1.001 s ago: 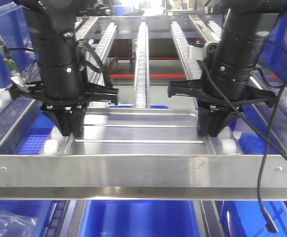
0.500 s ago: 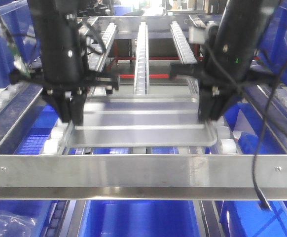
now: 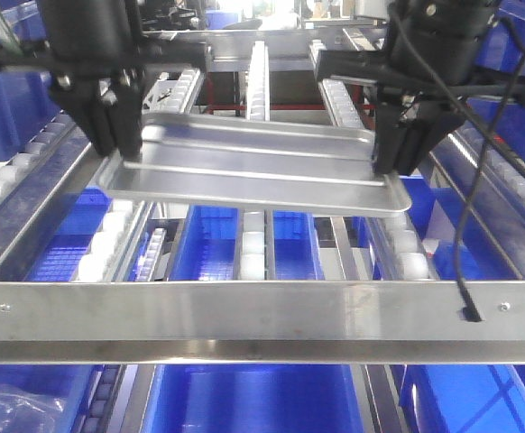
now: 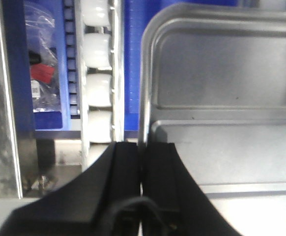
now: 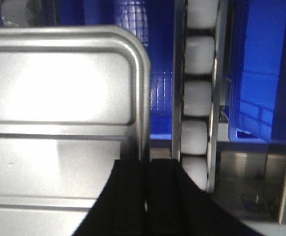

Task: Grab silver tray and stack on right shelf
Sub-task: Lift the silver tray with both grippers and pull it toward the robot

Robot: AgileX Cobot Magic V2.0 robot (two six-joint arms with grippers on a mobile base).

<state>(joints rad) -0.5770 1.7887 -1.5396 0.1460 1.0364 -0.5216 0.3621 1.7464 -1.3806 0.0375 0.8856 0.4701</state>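
Observation:
The silver tray (image 3: pixel 253 167) hangs in the air above the roller rails, its near edge tipped slightly down to the right. My left gripper (image 3: pixel 123 149) is shut on its left rim, and my right gripper (image 3: pixel 396 162) is shut on its right rim. In the left wrist view the black fingers (image 4: pixel 128 167) pinch the tray's (image 4: pixel 221 88) rim at the left gripper (image 4: pixel 142 147). The right wrist view shows the right gripper (image 5: pixel 147 164) clamped on the tray's (image 5: pixel 59 88) right rim. The rack's front crossbar (image 3: pixel 262 307) spans the foreground below the tray.
White rollers (image 3: pixel 253 248) run on sloping rails under the tray, also beside each rim (image 4: pixel 98 88) (image 5: pixel 198 98). Blue bins (image 3: pixel 244 397) sit beneath the rack. A black cable (image 3: pixel 465 298) dangles over the crossbar at right. A plastic bag (image 3: pixel 10 406) lies low left.
Both grippers have lifted the tray off the rollers by its side rims. It has risen well above the crossbar.

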